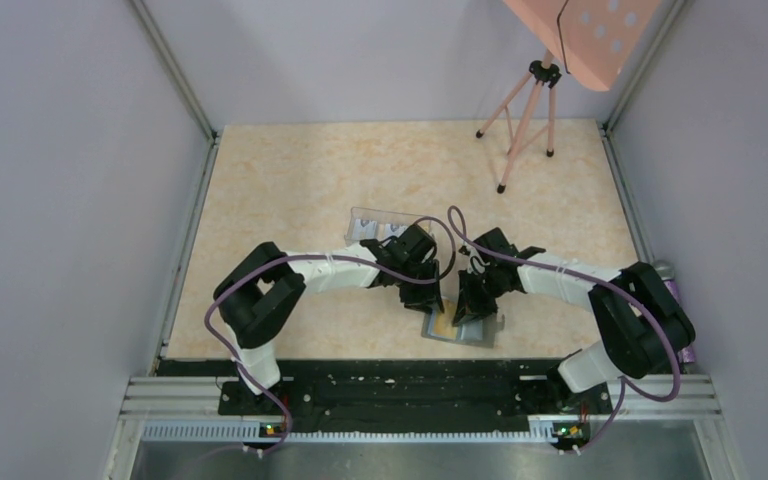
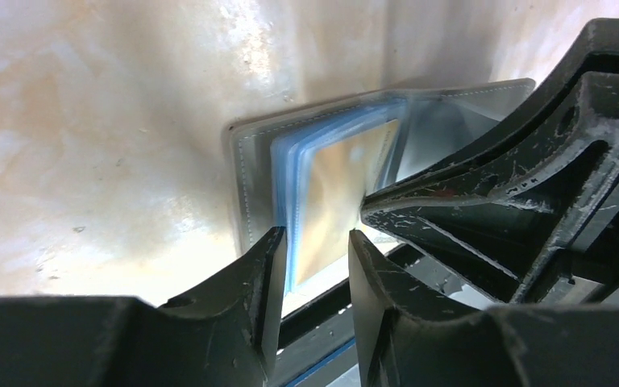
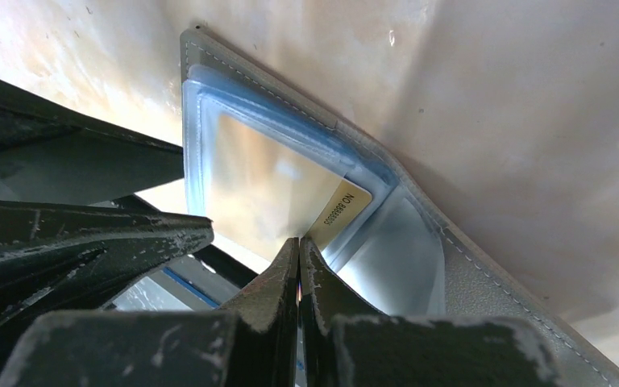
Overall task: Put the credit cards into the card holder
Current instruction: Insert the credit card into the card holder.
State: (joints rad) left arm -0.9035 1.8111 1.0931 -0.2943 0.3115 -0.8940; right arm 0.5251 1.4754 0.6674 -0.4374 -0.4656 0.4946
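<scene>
The card holder [image 3: 483, 282] is lying open near the front edge of the table [image 1: 310, 180], grey cover down and blue sleeves [image 2: 286, 161] facing up. One yellow-orange credit card [image 3: 266, 185] is sitting most of the way inside the top sleeve, with only its numbered end showing toward the fold. The right gripper [image 3: 297, 242], fingers pressed together with nothing between them, is appearing to touch that bare end, so the card's long axis is running straight away from its tip into the pocket, making it the better-placed arm to push. The left gripper [image 2: 316, 235] is standing half spread, one finger on either side of the sleeves' outer edge; whether it is actually clamping them I cannot tell
</scene>
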